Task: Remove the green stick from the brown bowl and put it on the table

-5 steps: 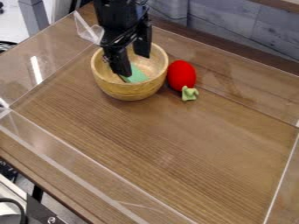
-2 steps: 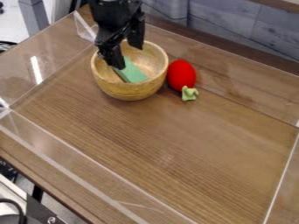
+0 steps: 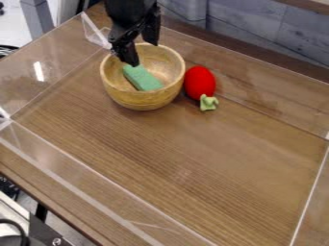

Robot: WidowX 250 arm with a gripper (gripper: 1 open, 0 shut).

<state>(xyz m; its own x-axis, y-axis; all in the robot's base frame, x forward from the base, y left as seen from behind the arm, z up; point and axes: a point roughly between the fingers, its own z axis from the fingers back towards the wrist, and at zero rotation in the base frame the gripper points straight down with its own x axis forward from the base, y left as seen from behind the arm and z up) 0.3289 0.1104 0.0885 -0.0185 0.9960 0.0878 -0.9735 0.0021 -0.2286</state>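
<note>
Tool (image 3: 133, 50) spread apart over brown bowl (image 3: 118, 94), green stick (image 3: 149, 79) inside, ungripped

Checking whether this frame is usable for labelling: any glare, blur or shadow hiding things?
Camera view: white glare streaks on the clear acrylic walls, none over the brown bowl; the green stick reads sharp; the dark gripper is low in detail; the strawberry toy casts a soft shadow on the table.

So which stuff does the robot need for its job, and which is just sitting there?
Needed: the green stick, the brown bowl it lies in, the table, and the open gripper above the bowl.

Just sitting there: the red strawberry toy beside the bowl.
</note>
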